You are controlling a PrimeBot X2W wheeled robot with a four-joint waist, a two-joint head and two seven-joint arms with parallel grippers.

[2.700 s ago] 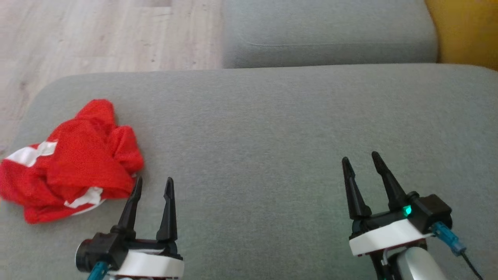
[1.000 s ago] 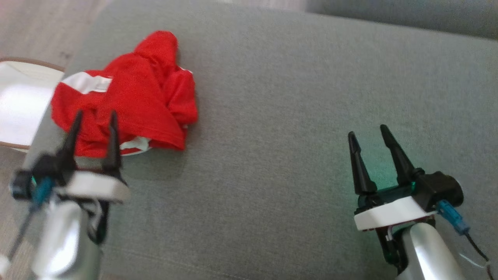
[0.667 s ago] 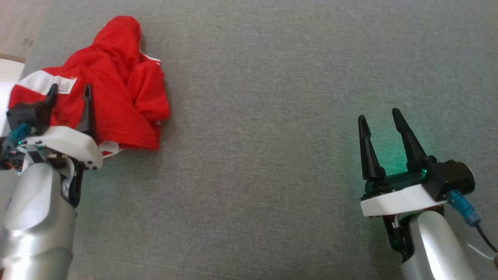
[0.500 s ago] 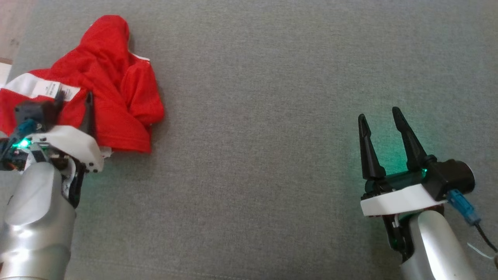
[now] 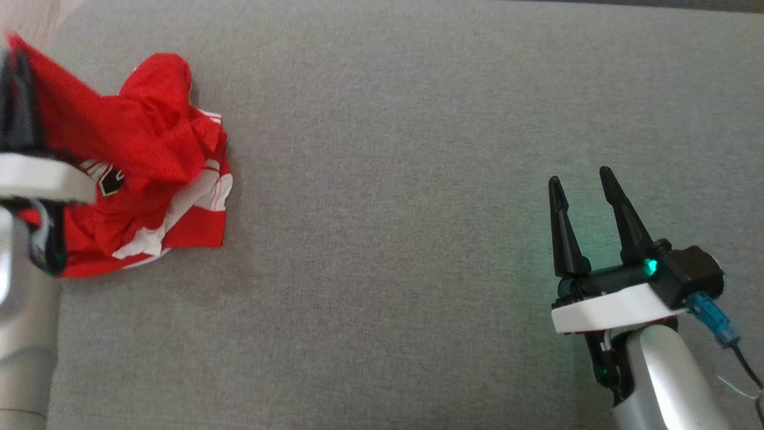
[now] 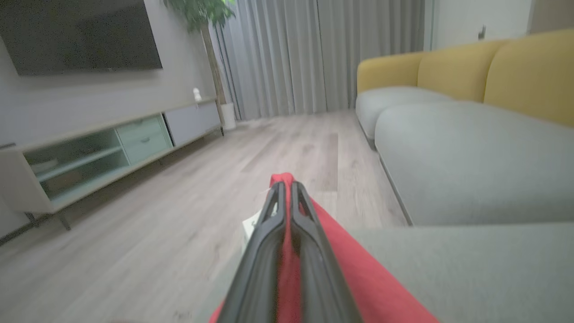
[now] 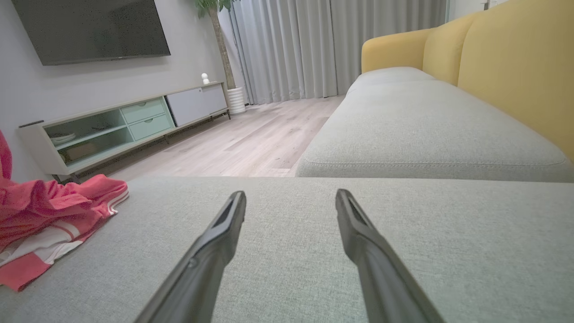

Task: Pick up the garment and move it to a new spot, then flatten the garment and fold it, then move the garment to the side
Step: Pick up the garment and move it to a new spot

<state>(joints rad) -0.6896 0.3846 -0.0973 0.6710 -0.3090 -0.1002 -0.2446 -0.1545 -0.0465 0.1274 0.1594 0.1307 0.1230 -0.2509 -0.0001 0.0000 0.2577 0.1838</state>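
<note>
My left gripper (image 6: 284, 186) sits at ten o'clock in the head view, its fingers pinching a fold of the red garment (image 5: 149, 155). The rest lies crumpled on the grey cushion (image 5: 388, 179) at nine. My right gripper (image 5: 582, 179) hovers at four o'clock, fingers spread and empty.

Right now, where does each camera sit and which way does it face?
Head view: on the head, looking down at the grey cushion and red garment; the right end effector and forearm show.
Left wrist view: on the left wrist, looking along the left end effector, shut on the garment, toward floor and TV cabinet.
Right wrist view: on the right wrist, looking along its open fingers across the cushion.
Shared: both wrist views face the same curtains and cabinet.
</note>
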